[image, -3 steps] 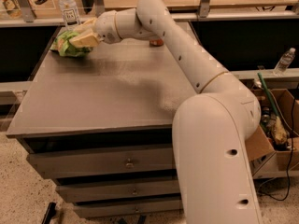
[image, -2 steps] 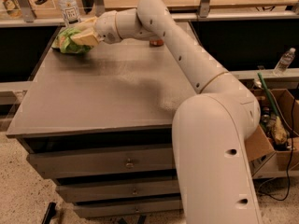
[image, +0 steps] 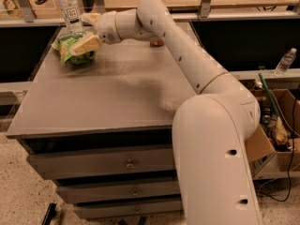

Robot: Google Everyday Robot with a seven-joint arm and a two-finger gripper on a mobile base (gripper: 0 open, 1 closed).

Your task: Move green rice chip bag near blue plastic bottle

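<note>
The green rice chip bag [image: 70,49] lies on the grey table top [image: 103,97] at its far left corner. The blue plastic bottle [image: 70,12], clear with a white cap and label, stands upright just behind the bag. My gripper [image: 88,31] is at the bag's right side, right of the bottle. Its fingers are spread apart; the lower finger [image: 86,44] lies over the bag's right edge and the upper finger [image: 90,18] is above it, near the bottle.
A red can [image: 157,43] shows partly behind my arm at the table's back. A shelf rail runs behind the table. A cardboard box [image: 276,139] with clutter and a small bottle [image: 285,61] are at the right. Drawers are below the table top.
The gripper has opened wider and the bag has shifted slightly. The bottle has not moved.
</note>
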